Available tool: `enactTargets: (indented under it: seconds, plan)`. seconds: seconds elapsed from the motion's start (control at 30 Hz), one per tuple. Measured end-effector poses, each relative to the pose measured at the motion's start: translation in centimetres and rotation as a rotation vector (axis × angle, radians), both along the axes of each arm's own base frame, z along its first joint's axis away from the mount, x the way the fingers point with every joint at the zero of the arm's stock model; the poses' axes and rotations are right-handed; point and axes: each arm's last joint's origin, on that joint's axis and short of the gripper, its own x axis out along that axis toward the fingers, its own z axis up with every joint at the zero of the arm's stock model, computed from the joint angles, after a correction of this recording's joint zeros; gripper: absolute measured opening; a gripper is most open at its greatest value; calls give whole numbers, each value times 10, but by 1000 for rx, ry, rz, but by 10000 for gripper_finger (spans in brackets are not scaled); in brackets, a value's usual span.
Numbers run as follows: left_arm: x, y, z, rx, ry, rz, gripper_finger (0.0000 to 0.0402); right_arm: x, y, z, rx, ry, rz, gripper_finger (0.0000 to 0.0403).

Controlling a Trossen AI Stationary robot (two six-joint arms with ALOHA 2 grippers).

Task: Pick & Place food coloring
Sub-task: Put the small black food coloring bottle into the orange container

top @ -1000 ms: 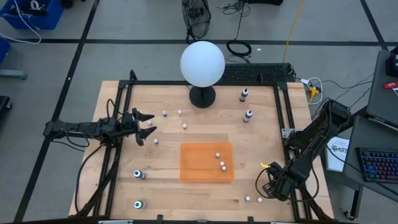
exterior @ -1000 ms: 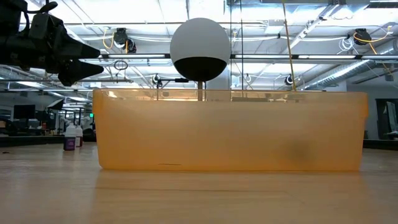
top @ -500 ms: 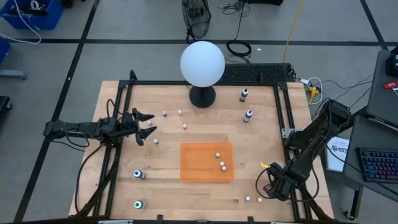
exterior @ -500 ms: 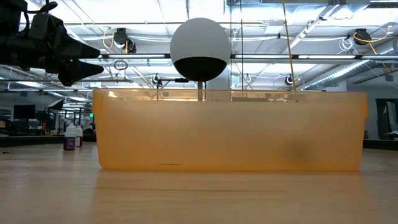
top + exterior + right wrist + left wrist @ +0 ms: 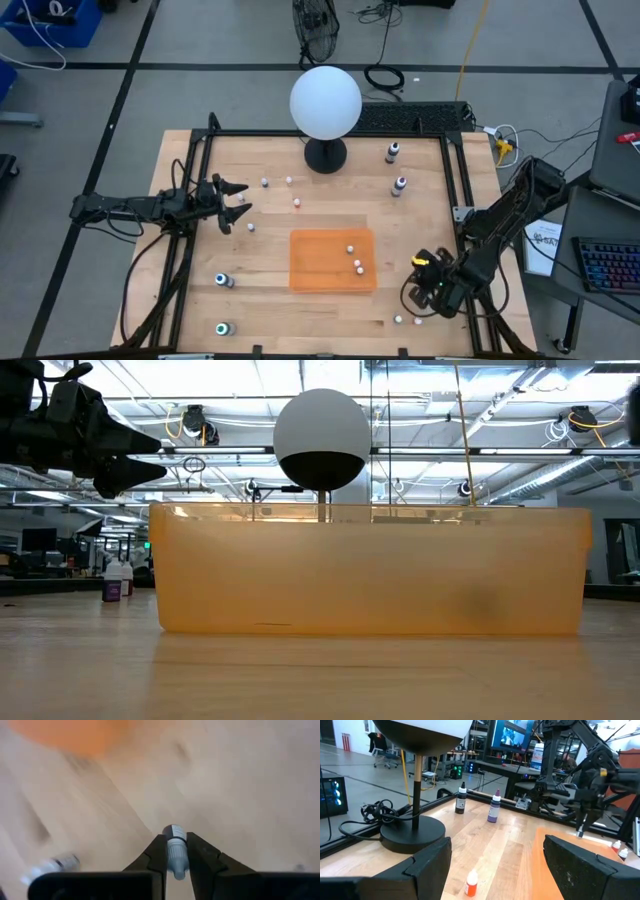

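While a small white-capped dropper bottle [image 5: 175, 851] is pinched between its two dark fingers [image 5: 157, 854], the right gripper [image 5: 420, 296] is held above the bench [image 5: 270, 300] near the front right corner, just beside the right edge of the orange tray [image 5: 315, 270]. In the right wrist view the bottle is seen clamped on both sides by the jaws, its cap end pointing back toward the wrist and its body reaching out past the fingers. The bottle is lifted off the wood. A second bottle [image 5: 50, 866] is seen standing on the bench beside the gripper.

The left gripper [image 5: 232, 205] is held by the left edge of the bench, well apart from the tray, with its jaws spread open and nothing between them. In the left wrist view a red-orange bottle [image 5: 471, 883] is seen standing on the wood ahead of the open fingers [image 5: 427, 862], not between them.

Three food coloring bottles [image 5: 356, 263] are lying inside the tray at its right side. Others are scattered on the bench: a few small ones [image 5: 289, 182] between the left gripper and the black base of the white globe lamp [image 5: 325, 103], two upright bottles [image 5: 392, 152] near the back right corner, two [image 5: 222, 281] near the front left corner, and two [image 5: 399, 320] just beside the right gripper at the front edge.
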Motion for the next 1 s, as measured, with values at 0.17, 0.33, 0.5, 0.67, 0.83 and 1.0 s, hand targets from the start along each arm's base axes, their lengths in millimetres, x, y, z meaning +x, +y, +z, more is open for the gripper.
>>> enactTargets:
  seconds: [0.17,0.33,0.5,0.67,0.83,1.0]
  plan:
    - [0,0,0,0,-1,0,310,23,-17,25,-177,-158,87,40]
    - [0,0,0,0,-1,0,310,65,-30,73,-315,-352,227,39]
    - [0,0,0,0,-1,0,310,115,-44,137,-330,-468,377,39]
    - [0,0,0,0,-1,0,310,154,-63,164,-309,-245,407,39]
    - [0,0,0,0,0,0,310,179,-86,129,-166,155,380,39]
    - [0,0,0,0,-1,0,310,196,-93,79,-104,319,406,38]
